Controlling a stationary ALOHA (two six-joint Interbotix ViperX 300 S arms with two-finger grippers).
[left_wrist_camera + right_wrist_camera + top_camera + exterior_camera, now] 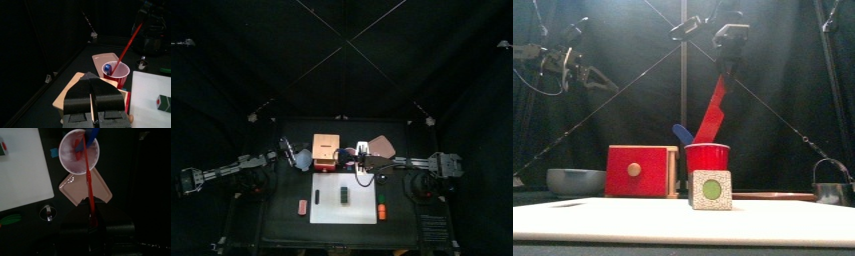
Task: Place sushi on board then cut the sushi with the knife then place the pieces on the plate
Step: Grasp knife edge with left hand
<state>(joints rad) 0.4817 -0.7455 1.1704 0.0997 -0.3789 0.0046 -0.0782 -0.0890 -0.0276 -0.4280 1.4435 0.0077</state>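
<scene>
Clearly the right gripper (730, 38) is closed narrow on the handle end of the long red toy knife (714, 108), high above the table. The knife hangs tilted, and its lower end is in the mouth of the round red plastic cup (707, 158) (the blue toy knife (681, 133) stands in the same cup). Just beside the cup, toward the left, is the pale wooden box with a red drawer front (641, 170). To the right of the cup and a little behind it lies the flat pink tray (382, 146). In front of the cup lies the white rectangular cutting board (331, 215). The dark green toy sushi roll (346, 194) rests on it near the middle, apart from both grippers. The left gripper (92, 80) hovers by the wooden box with its jaws pressed together, holding nothing. The round metal cutter (831, 188) stands at the far right.
</scene>
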